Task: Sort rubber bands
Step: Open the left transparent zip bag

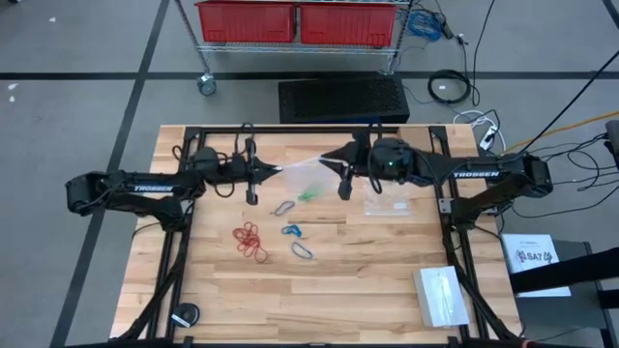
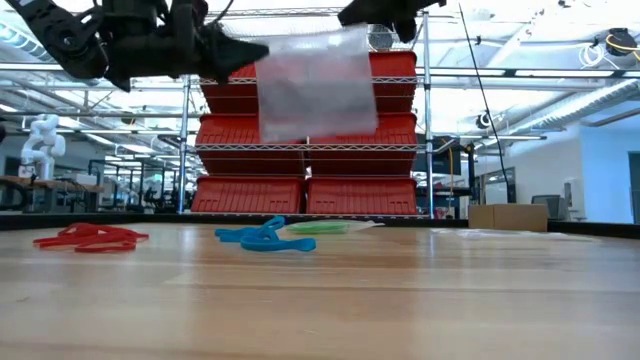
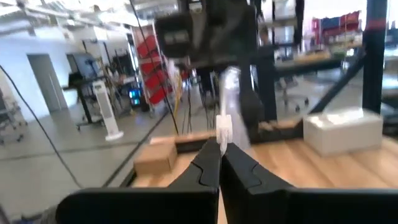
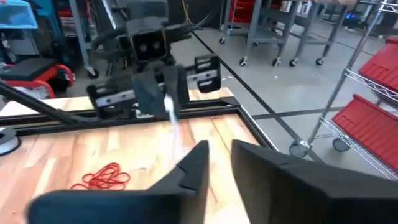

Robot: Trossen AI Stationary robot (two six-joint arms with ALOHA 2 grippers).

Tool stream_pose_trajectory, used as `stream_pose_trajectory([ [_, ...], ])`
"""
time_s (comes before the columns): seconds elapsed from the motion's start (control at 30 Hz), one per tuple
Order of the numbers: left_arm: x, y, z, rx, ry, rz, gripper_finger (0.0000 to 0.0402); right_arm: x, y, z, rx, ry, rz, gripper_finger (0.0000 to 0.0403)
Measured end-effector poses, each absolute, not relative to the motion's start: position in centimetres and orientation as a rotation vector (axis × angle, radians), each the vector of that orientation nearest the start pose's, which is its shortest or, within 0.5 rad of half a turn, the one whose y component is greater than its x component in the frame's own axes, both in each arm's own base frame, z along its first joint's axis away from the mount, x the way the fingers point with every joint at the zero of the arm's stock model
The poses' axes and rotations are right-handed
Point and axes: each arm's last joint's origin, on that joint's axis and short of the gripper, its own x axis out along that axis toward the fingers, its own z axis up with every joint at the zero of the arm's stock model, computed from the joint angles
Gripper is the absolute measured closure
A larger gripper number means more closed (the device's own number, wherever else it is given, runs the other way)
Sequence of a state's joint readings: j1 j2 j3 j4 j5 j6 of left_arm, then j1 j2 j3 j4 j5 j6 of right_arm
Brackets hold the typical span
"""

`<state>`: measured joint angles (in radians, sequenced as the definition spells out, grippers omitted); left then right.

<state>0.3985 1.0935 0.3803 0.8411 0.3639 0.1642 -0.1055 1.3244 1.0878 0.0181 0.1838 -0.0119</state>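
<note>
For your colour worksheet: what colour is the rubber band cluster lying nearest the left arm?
Red, clearest in the high view.

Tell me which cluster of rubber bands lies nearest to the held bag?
The green rubber bands: they lie just below the raised clear bag, while the blue rubber bands and the red rubber bands lie farther down the table.
</note>
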Motion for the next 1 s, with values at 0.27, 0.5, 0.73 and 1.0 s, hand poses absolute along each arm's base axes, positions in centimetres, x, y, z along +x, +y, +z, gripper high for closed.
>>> stream_pose_trajectory([
  [0.27,20.5,7.4,22.3,0.244,0.001,0.012,0.04,32.0,-3.8,31.9,0.049,0.255,-0.188,0.026],
  [0.5,20.6,7.4,22.4,0.275,-0.005,-0.007,0.0401,35.9,-4.2,31.6,0.026,0.336,-0.184,0.0261],
  [0.73,20.8,7.5,22.8,0.268,0.007,0.002,0.0401,40.1,-4.7,31.5,-0.036,0.463,-0.168,0.0261],
  [1.0,20.8,7.6,22.6,0.261,0.025,0.036,0.0401,41.8,-4.9,31.4,-0.052,0.521,-0.162,0.0265],
])
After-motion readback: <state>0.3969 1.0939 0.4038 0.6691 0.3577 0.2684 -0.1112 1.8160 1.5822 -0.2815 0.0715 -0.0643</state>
